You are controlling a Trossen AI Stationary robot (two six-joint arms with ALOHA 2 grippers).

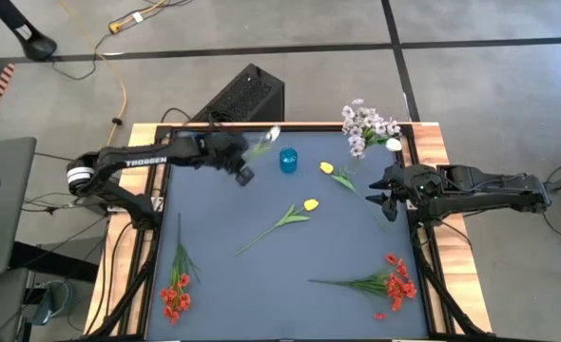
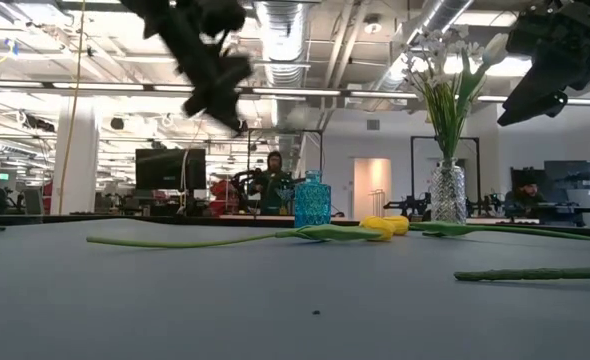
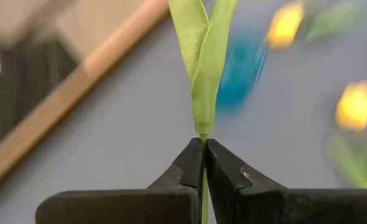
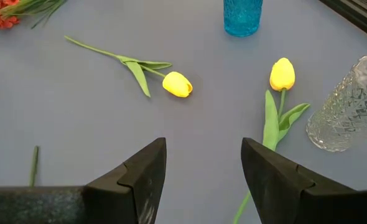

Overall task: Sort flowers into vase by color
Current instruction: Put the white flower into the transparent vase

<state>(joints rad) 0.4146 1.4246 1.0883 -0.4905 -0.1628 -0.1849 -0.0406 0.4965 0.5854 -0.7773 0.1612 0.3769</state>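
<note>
My left gripper hovers left of the blue vase, shut on a green-stemmed flower with a pale, blurred blossom. My right gripper is open, above the table's right side, near the clear vase. That vase holds lilac-white sprays and a white tulip. Two yellow tulips lie flat mid-table. Red clusters lie near the front left and front right. My left gripper pinches the flower's thin stem between its two fingertips, just below the long green leaves. The stem runs along the fingers and out past their tips. The flower is lifted clear of the table; its blossom lies outside the wrist view.
The blue vase and clear vase stand upright near the far edge. A wooden frame borders the dark mat. A black box sits beyond the far edge. Bare mat lies at the middle front.
</note>
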